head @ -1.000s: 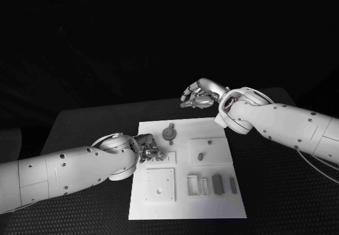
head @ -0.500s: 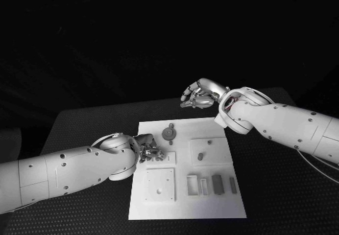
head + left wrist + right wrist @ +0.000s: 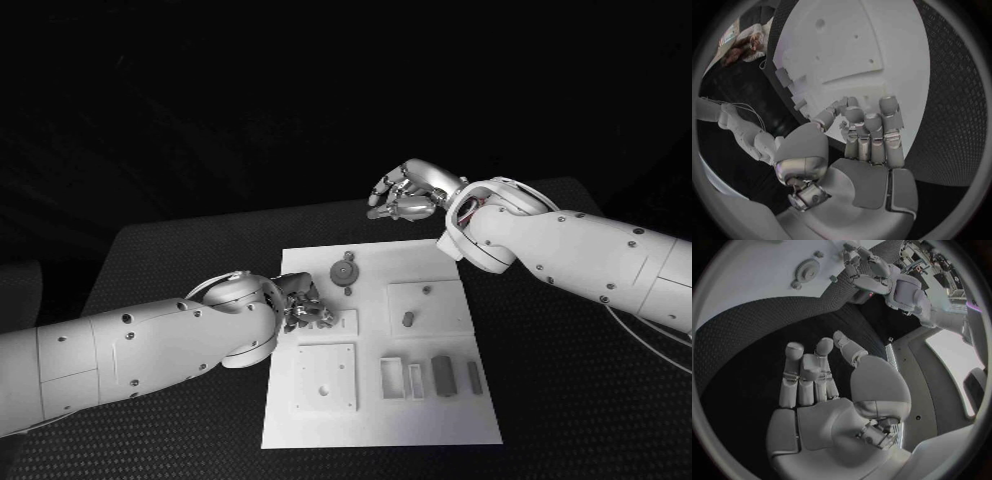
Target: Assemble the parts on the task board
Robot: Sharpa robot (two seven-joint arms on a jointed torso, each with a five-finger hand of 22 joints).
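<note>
Board: task board (image 3: 378,420) is lying flat on the black table (image 3: 577,400), its long axis running from the near edge toward the far edge.
Near pockets: slotted frames (image 3: 402,379) are sitting beside two dark bar parts (image 3: 444,377), all lined up lengthwise with the board's long sides; a square plate (image 3: 326,376) with a small hole is lying toward the board's left edge.
Middle block: raised square block (image 3: 428,307) near the board's right edge is carrying a small dark peg part (image 3: 408,320); whether the peg is standing upright or leaning cannot be told.
Far part: round dark disc part (image 3: 345,271) is sitting near the board's far left corner with a smaller piece just beside it.
Left hand: left hand (image 3: 300,306) is reaching over the board's left edge, fingers (image 3: 870,131) curling in close together over the white surface; whether anything is being pinched between the fingertips cannot be told from either view.
Right hand: right hand (image 3: 408,193) is hovering beyond the board's far edge, above the table, well apart from every part.
Right fingers: fingers (image 3: 807,371) are lying loosely side by side, thumb standing off, and are gripping nothing.
</note>
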